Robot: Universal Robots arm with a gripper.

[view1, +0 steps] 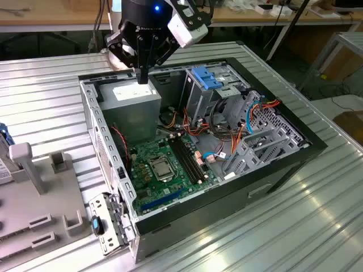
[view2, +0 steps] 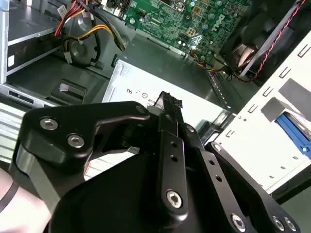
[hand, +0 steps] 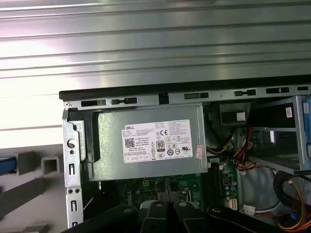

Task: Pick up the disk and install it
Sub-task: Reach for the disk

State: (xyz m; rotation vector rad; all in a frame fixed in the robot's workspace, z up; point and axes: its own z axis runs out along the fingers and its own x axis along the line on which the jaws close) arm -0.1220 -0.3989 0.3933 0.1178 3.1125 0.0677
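Barely started imo: gripper (view1: 142, 78) pinched closed on nothing just above the power supply (view1: 133, 97), disk (view1: 4, 135) (that blue sliver, I think) well away from it on the grey stand (view1: 34, 187).

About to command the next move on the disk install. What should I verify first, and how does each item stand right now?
1. Tool empty: ok, jaws together, nothing held.
2. Tool over the disk: not ok, it hangs above the power supply.
3. Disk in full sight: not ok, cut off at the exterior view's left edge.
4. Drive cage bay free: cannot tell.
5. Cables clear of the cage: not ok, a red and orange bundle crowds its base.
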